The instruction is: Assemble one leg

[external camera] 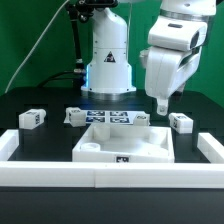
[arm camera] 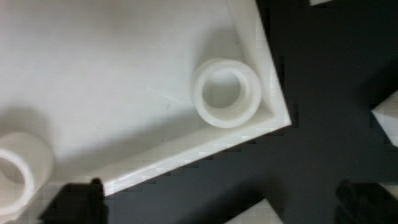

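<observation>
The large white square panel [external camera: 120,142] lies flat in the middle of the table. Small white tagged legs lie around it: one [external camera: 31,118] at the exterior view's left, two behind it, one [external camera: 180,122] at the exterior view's right. My gripper [external camera: 160,102] hangs above the panel's far corner on the exterior view's right, clear of the table. In the wrist view the gripper [arm camera: 219,205] is open and empty, its dark fingertips [arm camera: 75,202] wide apart. That view shows the panel's corner [arm camera: 125,80] with a round socket [arm camera: 226,92], and a white part [arm camera: 384,122] at the edge.
The marker board [external camera: 112,117] lies behind the panel, in front of the robot base [external camera: 108,60]. A low white wall [external camera: 110,172] runs along the front, with raised ends at the exterior view's left [external camera: 8,146] and right [external camera: 212,150].
</observation>
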